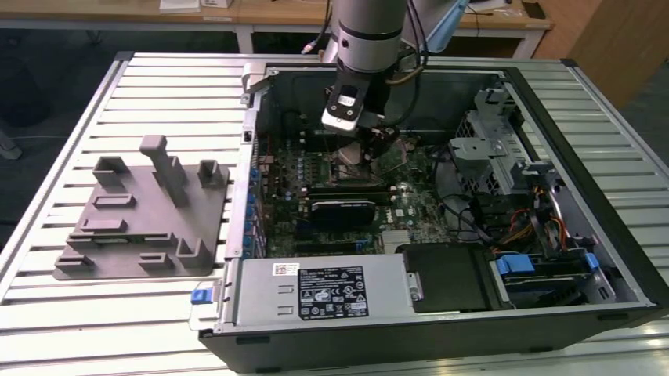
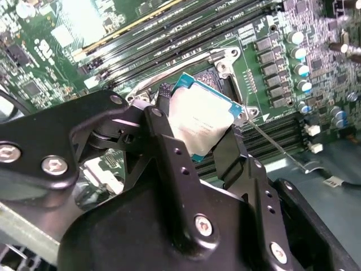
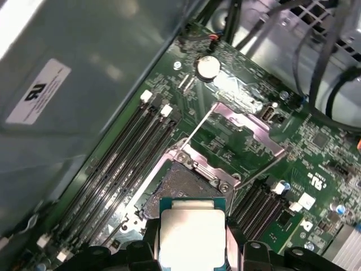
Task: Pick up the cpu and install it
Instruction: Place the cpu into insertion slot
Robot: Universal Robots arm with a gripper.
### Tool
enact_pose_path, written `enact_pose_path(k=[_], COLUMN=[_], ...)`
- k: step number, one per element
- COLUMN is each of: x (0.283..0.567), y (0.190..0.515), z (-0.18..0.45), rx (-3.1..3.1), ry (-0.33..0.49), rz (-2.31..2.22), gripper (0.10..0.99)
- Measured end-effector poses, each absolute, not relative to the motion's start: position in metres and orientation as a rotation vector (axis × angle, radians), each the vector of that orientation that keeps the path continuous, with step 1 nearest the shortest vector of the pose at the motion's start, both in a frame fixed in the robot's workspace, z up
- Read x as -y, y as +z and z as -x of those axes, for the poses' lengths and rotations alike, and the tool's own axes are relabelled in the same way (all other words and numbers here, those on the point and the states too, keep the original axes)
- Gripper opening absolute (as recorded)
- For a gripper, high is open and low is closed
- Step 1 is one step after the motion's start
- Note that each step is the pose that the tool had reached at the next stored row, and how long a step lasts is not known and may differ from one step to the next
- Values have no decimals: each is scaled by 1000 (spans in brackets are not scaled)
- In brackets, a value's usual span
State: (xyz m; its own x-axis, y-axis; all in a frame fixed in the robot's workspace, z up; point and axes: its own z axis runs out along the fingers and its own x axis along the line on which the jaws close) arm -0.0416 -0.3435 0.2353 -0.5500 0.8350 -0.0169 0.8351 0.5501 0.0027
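Exterior view: arm (image 1: 366, 31) reaches down into an open computer case (image 1: 585, 164) lying on its side on a slatted metal tabletop (image 1: 157, 86). End effector (image 1: 366, 145) sits low over the motherboard (image 1: 408, 211), about mid-case, toward the far wall. Grey plastic tray (image 1: 136, 219) with upright posts is on the tabletop at the exterior view's left, well apart from the case. Power supply (image 1: 313, 291) runs along the near edge of the case.

Second wrist view: end effector clenched on the cpu (image 2: 200, 127), black fingers (image 2: 169, 152) pressing two opposite edges, silvery top facing up. The cpu hangs just above the board next to the socket area, slightly tilted; cannot tell if any corner touches.

First wrist view: cpu between the fingers, just beside the socket (image 3: 180, 186), which is uncovered with its contact field bare. Metal hold-down frame (image 3: 242, 127) is swung open on the socket's other side. Memory slots (image 3: 124, 164) run alongside the socket. Coin battery (image 3: 207, 66) further off on the board.
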Motion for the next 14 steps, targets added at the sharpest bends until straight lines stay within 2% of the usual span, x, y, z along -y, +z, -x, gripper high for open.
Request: enact_pose_path(k=[14], x=[344], y=[235], z=[42], rx=[-2588], ry=[-11], rz=[-1754], gripper=[541])
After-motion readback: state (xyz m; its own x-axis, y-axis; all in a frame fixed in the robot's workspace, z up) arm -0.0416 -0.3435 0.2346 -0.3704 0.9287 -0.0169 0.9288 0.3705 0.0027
